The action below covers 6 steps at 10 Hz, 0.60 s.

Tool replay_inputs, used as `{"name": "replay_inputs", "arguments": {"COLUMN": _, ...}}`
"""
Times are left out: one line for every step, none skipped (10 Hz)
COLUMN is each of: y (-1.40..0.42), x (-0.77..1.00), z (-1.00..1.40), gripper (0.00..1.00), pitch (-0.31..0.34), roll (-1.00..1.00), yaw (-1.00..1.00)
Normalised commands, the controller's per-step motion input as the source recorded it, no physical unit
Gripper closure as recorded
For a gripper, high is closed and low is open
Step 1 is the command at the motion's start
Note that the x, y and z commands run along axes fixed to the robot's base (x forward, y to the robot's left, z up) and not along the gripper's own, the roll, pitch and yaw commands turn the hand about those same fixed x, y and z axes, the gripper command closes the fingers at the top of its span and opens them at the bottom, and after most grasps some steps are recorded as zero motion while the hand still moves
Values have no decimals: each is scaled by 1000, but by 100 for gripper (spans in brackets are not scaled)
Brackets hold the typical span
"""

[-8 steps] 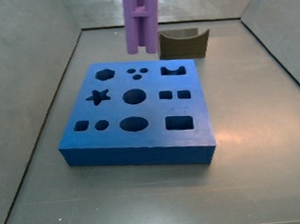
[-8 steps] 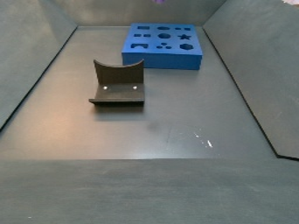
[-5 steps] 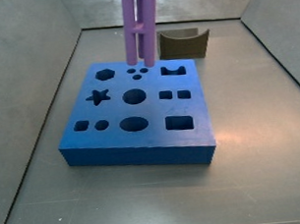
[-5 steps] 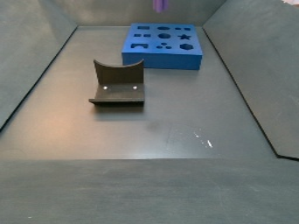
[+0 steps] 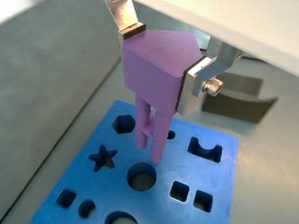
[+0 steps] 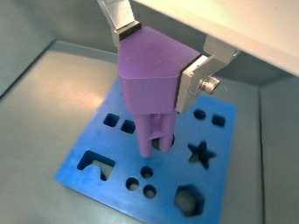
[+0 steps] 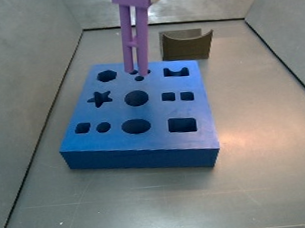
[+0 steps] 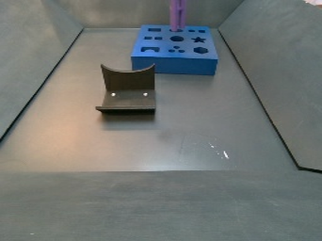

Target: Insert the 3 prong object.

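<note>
Item 1: gripper (image 5: 163,54); visible in both wrist views, also at (image 6: 158,52); flat silver fingers (image 5: 205,73) clamped on either side of the wide upper body of the 3 prong object (image 5: 156,74); jaws held at the width of that body, closed on it; positioned above the blue block.

Item 2: 3 prong object; light purple plastic, upright; thin parallel prongs pointing down; in a side view (image 7: 132,32) the prong tips hover above the top face of the block at its far edge, about 12 o'clock from the round central hole, at the cluster of small holes; the tips have not entered the holes; in a side view (image 8: 180,14) it shows as a short purple post at the block's far end.

Item 3: blue block (image 7: 115,145); flat, lying on the grey floor; shaped holes on top, including a star (image 7: 100,97), round holes, squares and a notched shape; seen in both wrist views, e.g. (image 6: 111,147).

Item 4: small brown block (image 7: 187,45) with curved notch; on the floor beyond the blue block at about 1 o'clock, apart from it; in a side view (image 8: 127,89) it lies nearer the camera than the blue block.

Item 5: grey floor (image 8: 151,160) with raised walls.

Markings: no legible brand, label or writing on any item.
</note>
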Motion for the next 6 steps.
{"name": "replay_inputs", "arguments": {"y": 9, "x": -3, "z": -300, "gripper": 100, "pitch": -96, "roll": 0, "yaw": -1000}}
{"name": "replay_inputs", "arguments": {"y": 6, "x": 0, "z": -306, "gripper": 100, "pitch": -93, "roll": 0, "yaw": -1000}}
{"name": "replay_inputs", "arguments": {"y": 11, "x": 0, "z": -266, "gripper": 100, "pitch": -109, "roll": 3, "yaw": -1000}}
{"name": "replay_inputs", "arguments": {"y": 83, "x": -86, "z": -251, "gripper": 100, "pitch": -119, "roll": 0, "yaw": -926}}
{"name": "replay_inputs", "arguments": {"y": 146, "x": -106, "z": -269, "gripper": 100, "pitch": -103, "roll": 10, "yaw": -863}}
{"name": "replay_inputs", "arguments": {"y": 57, "x": 0, "z": -257, "gripper": 100, "pitch": -93, "roll": 16, "yaw": -969}}
